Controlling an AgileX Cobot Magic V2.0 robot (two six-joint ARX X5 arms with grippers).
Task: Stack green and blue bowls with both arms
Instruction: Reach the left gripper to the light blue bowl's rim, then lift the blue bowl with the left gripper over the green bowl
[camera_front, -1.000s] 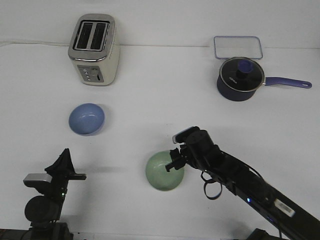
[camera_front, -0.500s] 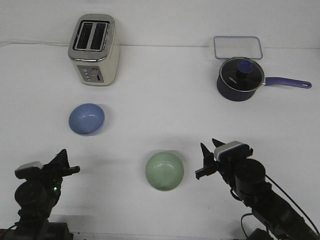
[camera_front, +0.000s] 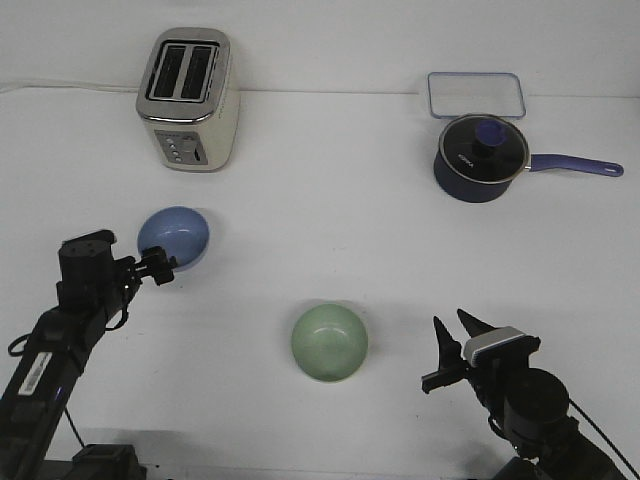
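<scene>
Two small bowls sit apart on the white table, each one upright with its opening facing up. The blue bowl is on the left side, in front of the toaster, and the green bowl is nearer to the front edge, close to the middle of the table. The bowls are well apart, and neither one is inside the other. The left arm reaches up from the lower left corner, and the left gripper is at the front-left rim of the blue bowl in the image; I cannot tell whether it touches the rim or not. The fingers are small and dark against the bowl, so I cannot tell if this gripper is spread or closed, or if it grasps the rim. The right gripper is low at the right side, to the right of the green bowl and clearly away from it. Its two pointed fingers stand apart with a gap between them, and they hold nothing. At the back right there is a dark navy saucepan with a glass lid and a long handle that points to the right, and just behind it lies a clear rectangular container.
</scene>
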